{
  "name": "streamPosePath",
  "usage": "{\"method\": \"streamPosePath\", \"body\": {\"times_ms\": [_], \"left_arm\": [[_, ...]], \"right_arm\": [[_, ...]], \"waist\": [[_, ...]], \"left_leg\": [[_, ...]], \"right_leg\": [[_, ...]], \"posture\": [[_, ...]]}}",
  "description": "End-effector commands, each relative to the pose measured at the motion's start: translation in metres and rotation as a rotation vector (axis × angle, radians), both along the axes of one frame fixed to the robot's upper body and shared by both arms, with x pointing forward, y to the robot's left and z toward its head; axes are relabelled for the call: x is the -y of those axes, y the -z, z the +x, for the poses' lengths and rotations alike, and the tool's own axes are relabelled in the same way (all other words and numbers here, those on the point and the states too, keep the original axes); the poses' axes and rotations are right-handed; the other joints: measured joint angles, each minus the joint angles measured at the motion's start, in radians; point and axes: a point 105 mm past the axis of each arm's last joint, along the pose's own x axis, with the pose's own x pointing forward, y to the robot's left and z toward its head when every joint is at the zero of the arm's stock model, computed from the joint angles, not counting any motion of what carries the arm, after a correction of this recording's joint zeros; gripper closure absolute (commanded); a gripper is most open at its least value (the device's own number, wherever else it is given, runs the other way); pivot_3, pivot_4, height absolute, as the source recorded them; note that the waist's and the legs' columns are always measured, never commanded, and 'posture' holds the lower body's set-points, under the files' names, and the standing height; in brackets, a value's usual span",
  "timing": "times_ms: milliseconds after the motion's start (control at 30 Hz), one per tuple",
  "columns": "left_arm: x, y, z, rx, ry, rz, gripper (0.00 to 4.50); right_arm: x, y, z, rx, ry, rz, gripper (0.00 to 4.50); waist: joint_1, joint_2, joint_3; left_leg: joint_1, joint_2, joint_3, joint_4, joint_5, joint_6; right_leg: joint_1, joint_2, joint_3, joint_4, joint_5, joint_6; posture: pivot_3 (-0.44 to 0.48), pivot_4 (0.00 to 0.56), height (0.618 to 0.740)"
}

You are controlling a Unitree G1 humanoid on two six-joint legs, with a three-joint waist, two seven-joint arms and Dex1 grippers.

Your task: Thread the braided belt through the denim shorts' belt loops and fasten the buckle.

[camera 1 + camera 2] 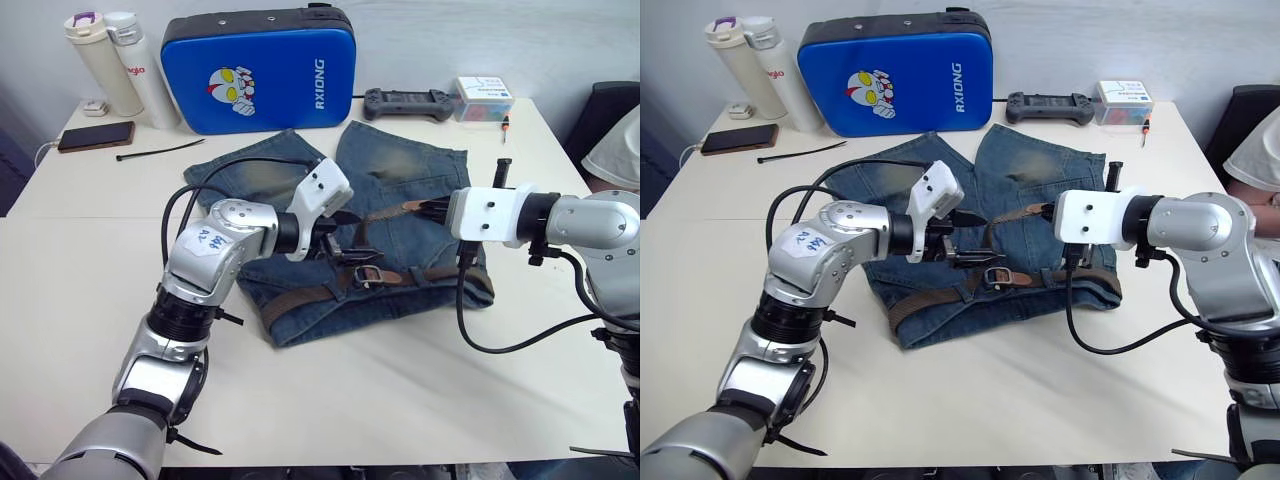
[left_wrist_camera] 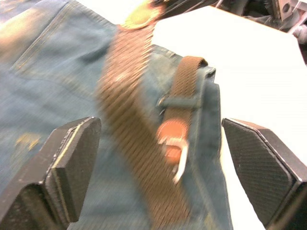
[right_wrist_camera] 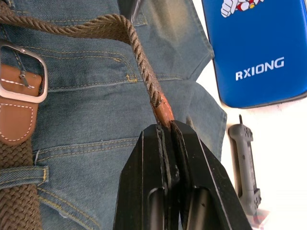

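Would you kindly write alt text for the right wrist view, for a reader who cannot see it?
The right gripper, its two black fingers shut, pinches the tan tip of the braided belt, which arcs across the denim shorts toward the silver buckle. Behind the shorts lie a blue case and a dark game controller on the white table.
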Motion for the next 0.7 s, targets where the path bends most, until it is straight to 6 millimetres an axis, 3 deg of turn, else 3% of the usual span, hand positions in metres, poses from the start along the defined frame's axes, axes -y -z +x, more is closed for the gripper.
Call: {"method": "streamPosePath", "body": {"times_ms": [33, 200, 300, 433, 600, 700], "left_arm": [[0.008, -0.008, 0.006, 0.078, -0.058, -0.001, 0.03], [0.012, -0.004, 0.012, 0.098, -0.106, -0.001, 0.03], [0.014, 0.0, 0.012, 0.117, -0.104, 0.013, 0.8], [0.017, -0.001, 0.012, 0.12, -0.097, -0.007, 2.75], [0.018, -0.004, 0.012, 0.114, -0.093, -0.031, 4.48], [0.017, -0.004, 0.012, 0.097, -0.096, -0.048, 4.48]], "right_arm": [[-0.004, -0.012, -0.006, 0.029, -0.009, 0.016, 4.5], [-0.003, -0.013, -0.007, 0.027, 0.007, 0.029, 4.5], [-0.002, -0.014, -0.008, 0.025, 0.016, 0.036, 4.5], [-0.002, -0.014, -0.008, 0.025, 0.023, 0.041, 4.5], [0.0, -0.014, -0.007, 0.02, 0.037, 0.045, 4.5], [-0.001, -0.015, -0.007, 0.016, 0.036, 0.058, 4.5]], "waist": [[-0.001, 0.0, 0.0], [0.002, 0.0, 0.0], [0.003, 0.0, 0.0], [0.002, 0.0, 0.0], [0.003, 0.0, 0.0], [0.003, 0.0, 0.0]], "left_leg": [[0.0, 0.0, 0.0, 0.0, 0.0, 0.0], [0.0, 0.0, 0.0, 0.0, 0.0, 0.0], [0.0, 0.0, 0.0, 0.0, 0.0, 0.0], [0.0, 0.0, 0.0, 0.0, 0.0, 0.0], [0.0, 0.0, 0.0, 0.0, 0.0, 0.0], [0.0, 0.0, 0.0, 0.001, 0.0, 0.0]], "right_leg": [[0.0, 0.0, 0.0, 0.0, 0.0, 0.0], [0.0, 0.0, 0.0, 0.0, 0.0, 0.0], [0.0, 0.0, 0.0, 0.0, 0.0, 0.0], [0.0, 0.0, 0.0, 0.0, 0.0, 0.0], [0.0, 0.0, 0.0, 0.0, 0.0, 0.0], [0.0, 0.0, 0.0, 0.001, 0.0, 0.0]], "posture": [[0.0, 0.15, 0.74], [0.0, 0.15, 0.74], [0.0, 0.15, 0.74], [0.0, 0.15, 0.74], [0.0, 0.15, 0.74], [0.0, 0.15, 0.74]]}}
